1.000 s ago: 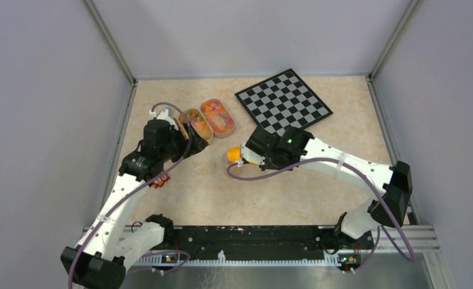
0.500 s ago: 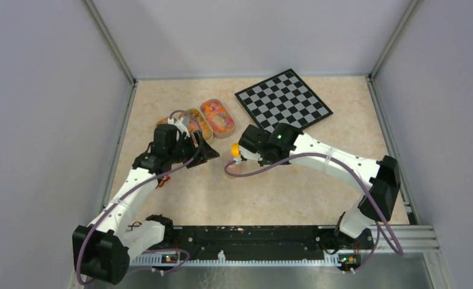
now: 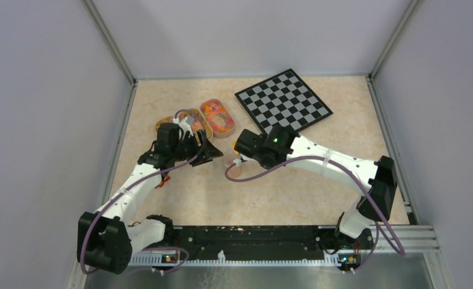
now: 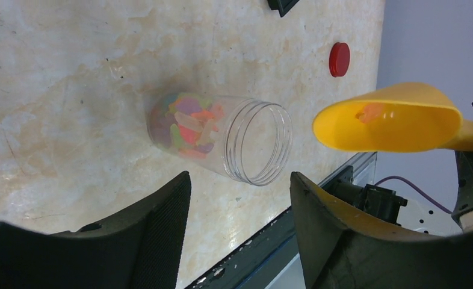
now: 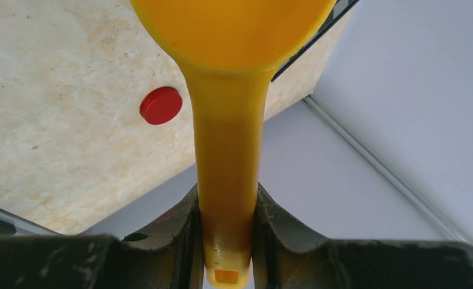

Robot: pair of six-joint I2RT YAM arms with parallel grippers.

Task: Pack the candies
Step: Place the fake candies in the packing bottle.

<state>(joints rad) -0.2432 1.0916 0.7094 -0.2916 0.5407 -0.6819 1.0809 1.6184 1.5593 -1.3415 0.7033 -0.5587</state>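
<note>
The fingers of my left gripper stand well apart with nothing between them. The small clear plastic jar sits just beyond their tips, and I am not touching it. The fingers of my right gripper are pressed tight on the handle of the yellow-orange plastic scoop, one on each side.

Under both my arms lies the beige marbled tabletop. At its back, just right of the middle, is the black-and-white checkered board, turned at an angle. Left of the board sit two oval tubs, side by side and heaped with mixed orange, red and yellow candies. My left arm's cable crosses the left tub.

I hold the scoop with its bowl close to the jar's open mouth but apart from it. One orange piece lies inside the bowl. From above, the jar sits between my two grippers. It has no lid on its threaded rim. Its lower part holds pink, orange, green and yellow sweets, and the part near the rim is bare.

The small round red lid lies flat on the tabletop, well apart from the jar.
</note>
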